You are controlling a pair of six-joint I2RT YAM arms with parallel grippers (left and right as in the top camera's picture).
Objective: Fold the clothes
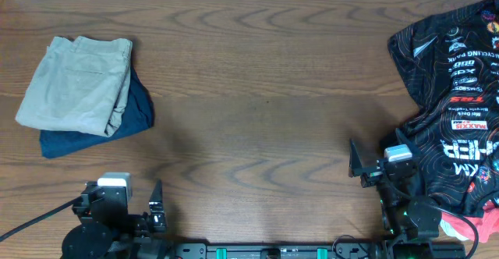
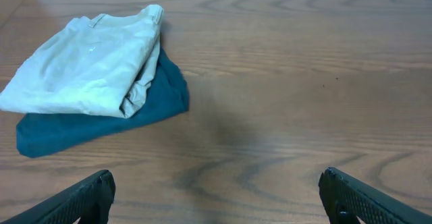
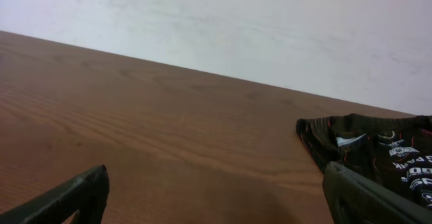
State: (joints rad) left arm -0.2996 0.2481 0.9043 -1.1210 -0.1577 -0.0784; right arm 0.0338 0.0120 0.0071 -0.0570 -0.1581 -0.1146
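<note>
far left, khaki shorts (image 1: 74,83) lie on a navy garment (image 1: 132,118); right, a black jersey (image 1: 456,103) with white and red logos; brown wood-grain table (image 1: 257,95).

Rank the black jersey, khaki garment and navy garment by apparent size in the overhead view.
Black jersey: largest, though cropped by the frame.
Khaki garment: folded, middle.
Navy garment: smallest showing, but mostly hidden beneath the khaki one, so unsure.

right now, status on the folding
Left fingers open, empty; right fingers too. Jersey unfolded, right side. Folded stack far left. Nothing in the way.
</note>
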